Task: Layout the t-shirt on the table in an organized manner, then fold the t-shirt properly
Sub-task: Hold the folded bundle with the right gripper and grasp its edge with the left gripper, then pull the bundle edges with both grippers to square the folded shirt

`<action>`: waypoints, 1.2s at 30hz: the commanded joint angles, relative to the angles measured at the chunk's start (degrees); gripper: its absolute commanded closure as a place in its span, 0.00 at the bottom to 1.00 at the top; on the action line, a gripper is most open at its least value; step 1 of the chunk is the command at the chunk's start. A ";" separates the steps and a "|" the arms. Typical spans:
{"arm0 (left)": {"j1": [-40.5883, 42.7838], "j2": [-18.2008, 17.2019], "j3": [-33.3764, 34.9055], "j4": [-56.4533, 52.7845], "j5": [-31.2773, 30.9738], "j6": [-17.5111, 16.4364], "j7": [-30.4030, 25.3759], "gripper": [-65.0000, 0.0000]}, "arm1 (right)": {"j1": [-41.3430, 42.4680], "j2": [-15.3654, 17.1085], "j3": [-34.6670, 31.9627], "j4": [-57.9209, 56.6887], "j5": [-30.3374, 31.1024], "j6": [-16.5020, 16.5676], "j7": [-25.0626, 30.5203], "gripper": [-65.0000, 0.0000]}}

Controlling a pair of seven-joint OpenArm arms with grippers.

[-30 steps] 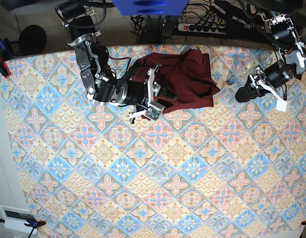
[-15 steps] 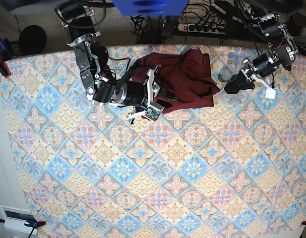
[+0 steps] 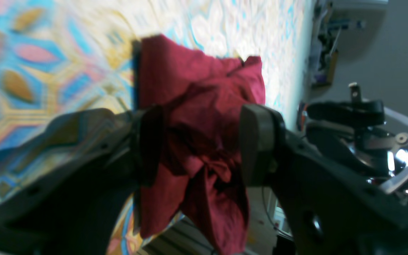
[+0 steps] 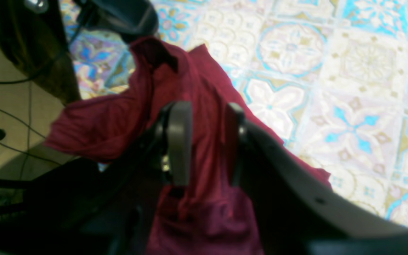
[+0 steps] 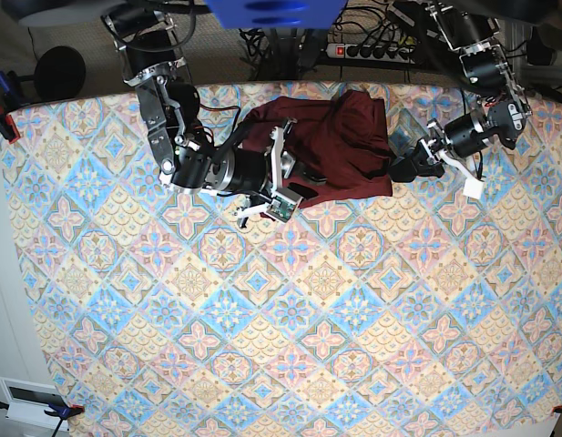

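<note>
Plain dark maroon-red knit t-shirt (image 5: pixel 331 146) bunched in a crumpled heap at the far edge of the table (image 5: pixel 290 346), near the middle of that edge, part of it hanging over. Table covered in a cloth of pastel blue, pink and cream diamond tiles, with wide bare room toward the near edge for spreading out.

Right gripper (image 4: pixel 204 141) half-spread over the heap's side nearer the far left corner in the base view, folds of red fabric lying between the jaws; no saying from the blurred wrist view whether anything is truly pinched. Left gripper (image 3: pixel 200 141) about half open, just beside the heap's opposite edge, fabric framed between the pads (image 3: pixel 255 140) in its wrist view but nothing caught.

Heap's long axis running along the far edge, from one gripper to the other, so each arm nearest to its own end. Probable next need: left jaws onto the near hem or sleeve, then both ends drawn apart and toward the open middle. Risk: overhanging cloth slipping off the far edge if pulled unevenly.
</note>
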 commanded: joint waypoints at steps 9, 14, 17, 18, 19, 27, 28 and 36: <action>-4.10 0.72 4.00 -3.22 0.19 -0.04 -0.59 0.76 | 0.95 -0.20 0.10 0.90 1.12 0.12 1.46 0.76; -6.91 0.72 3.65 -9.29 0.19 -0.13 -3.05 1.00 | 0.86 -0.20 0.10 0.99 1.12 0.12 1.46 0.76; -9.37 0.72 3.65 -9.29 -0.17 -0.13 -3.49 1.00 | 0.77 -0.20 0.10 0.99 1.12 0.12 1.46 0.76; -10.25 0.72 3.65 -9.29 -0.17 -0.13 -3.49 1.00 | 0.77 -0.20 0.10 0.99 1.12 0.12 1.46 0.76; -11.13 0.72 3.65 -9.29 -0.25 -0.13 -3.49 1.00 | 0.77 -0.20 0.10 0.99 1.12 0.12 1.46 0.76; -18.69 0.72 6.73 -9.29 0.19 -0.21 -3.49 1.00 | 0.86 -0.20 0.19 -2.35 1.12 0.12 1.46 0.76; -18.78 0.63 7.43 -9.46 0.45 -0.13 -3.49 1.00 | 0.86 -0.20 0.45 -2.53 1.12 0.12 1.46 0.76; -15.09 -0.95 7.96 -9.37 5.20 -0.04 -3.49 0.98 | 0.86 -0.20 0.54 -2.71 1.12 0.12 1.46 0.76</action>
